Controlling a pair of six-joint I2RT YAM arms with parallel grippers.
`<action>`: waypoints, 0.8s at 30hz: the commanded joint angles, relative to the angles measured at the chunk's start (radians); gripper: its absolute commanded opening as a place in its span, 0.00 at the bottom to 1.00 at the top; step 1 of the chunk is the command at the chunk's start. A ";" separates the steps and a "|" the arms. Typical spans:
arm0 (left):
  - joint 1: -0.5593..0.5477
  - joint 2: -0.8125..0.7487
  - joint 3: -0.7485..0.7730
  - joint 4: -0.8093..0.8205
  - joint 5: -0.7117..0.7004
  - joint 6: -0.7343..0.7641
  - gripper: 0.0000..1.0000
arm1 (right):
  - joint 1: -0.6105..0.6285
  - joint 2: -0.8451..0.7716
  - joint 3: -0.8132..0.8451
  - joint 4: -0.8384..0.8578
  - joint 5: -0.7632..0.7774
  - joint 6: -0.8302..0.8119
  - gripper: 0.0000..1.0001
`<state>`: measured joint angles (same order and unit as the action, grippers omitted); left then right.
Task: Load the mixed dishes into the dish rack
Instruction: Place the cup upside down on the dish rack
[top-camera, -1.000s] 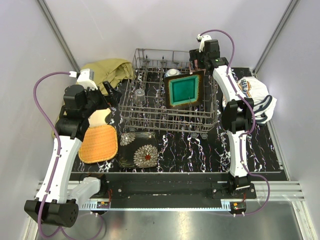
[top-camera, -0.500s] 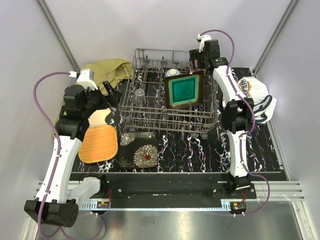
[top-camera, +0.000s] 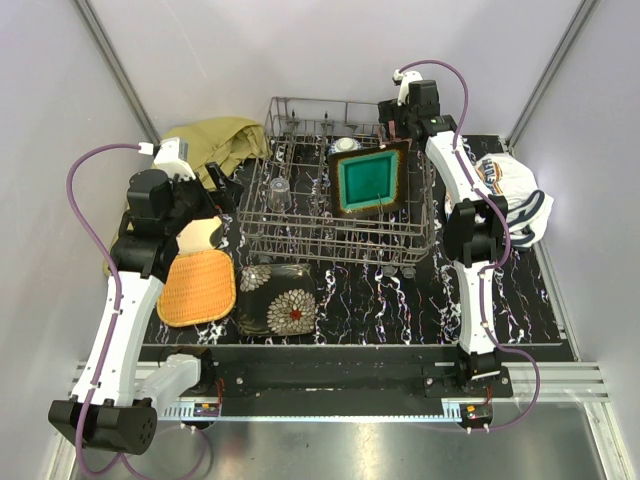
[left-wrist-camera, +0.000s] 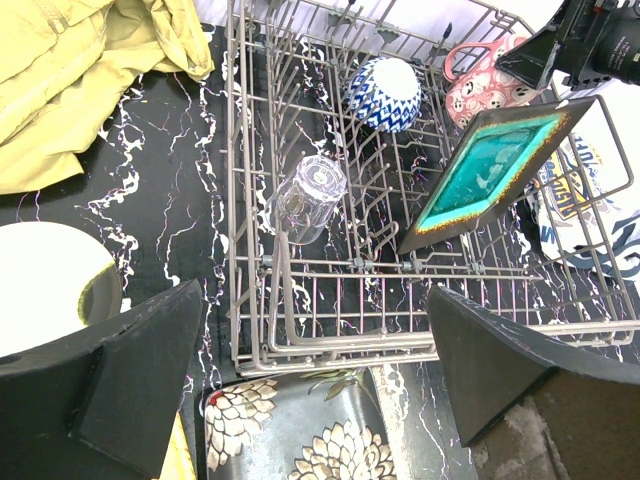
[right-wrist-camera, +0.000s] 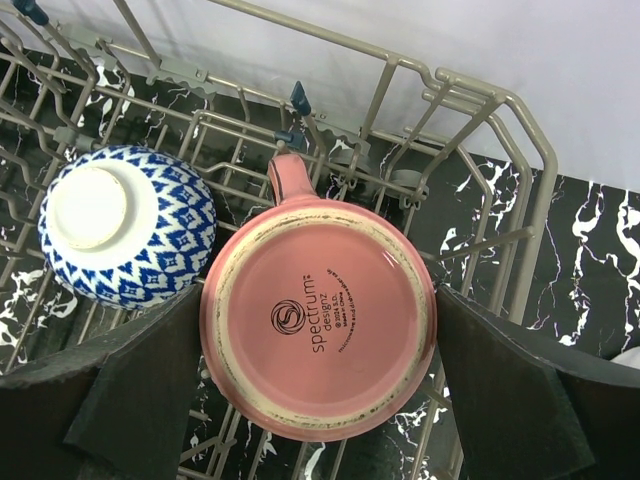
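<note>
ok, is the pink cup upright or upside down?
Upside down: the pink cup shows its stamped base facing up, sitting in the rack.

dish rack (top-camera: 345, 243) grey metal wire; teal plate (left-wrist-camera: 490, 165) glossy; pink cup (right-wrist-camera: 318, 320) glazed, smooth

Plates (top-camera: 372, 180) 4 visible, bowl (right-wrist-camera: 125, 225) 1, cup (right-wrist-camera: 318, 322) 1, glass (left-wrist-camera: 308, 197) 1.
</note>
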<state>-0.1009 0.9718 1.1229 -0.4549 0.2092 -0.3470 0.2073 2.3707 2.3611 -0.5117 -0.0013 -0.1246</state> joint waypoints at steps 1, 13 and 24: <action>0.006 -0.010 0.006 0.038 0.002 0.016 0.99 | 0.021 -0.004 -0.014 0.024 -0.152 0.005 0.95; 0.004 -0.012 0.006 0.039 0.004 0.016 0.99 | 0.021 -0.021 0.017 0.024 -0.161 0.010 1.00; 0.004 -0.012 0.009 0.039 0.004 0.014 0.99 | 0.021 -0.036 0.029 0.021 -0.155 0.006 1.00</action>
<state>-0.1005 0.9714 1.1229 -0.4545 0.2092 -0.3470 0.2096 2.3707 2.3596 -0.5213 -0.1085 -0.1265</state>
